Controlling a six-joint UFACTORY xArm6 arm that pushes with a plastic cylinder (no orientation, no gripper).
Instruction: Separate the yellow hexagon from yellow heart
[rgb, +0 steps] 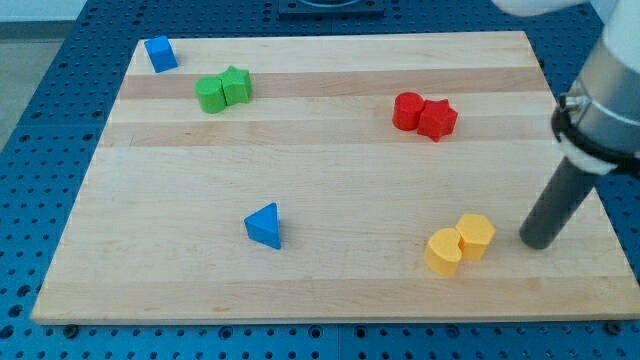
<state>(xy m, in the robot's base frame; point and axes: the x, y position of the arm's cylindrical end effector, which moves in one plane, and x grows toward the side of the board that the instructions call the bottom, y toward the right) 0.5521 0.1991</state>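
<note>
- My tip, the bare lower end of a dark rod with no jaws to open or close, rests on the wooden board near the view's right edge.
- The yellow hexagon block sits just left of my tip, apart from it.
- The yellow heart block touches the hexagon's lower left side.

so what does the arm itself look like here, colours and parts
Only its end shows, at the view's right. A straight dark cylindrical rod, matte and nearly black, ends in my tip. Above the rod sits a wider grey cylindrical body with a black band and a small silvery fitting on its left edge. Above that is a white housing, cut off by the frame. No cables or markings are visible.
</note>
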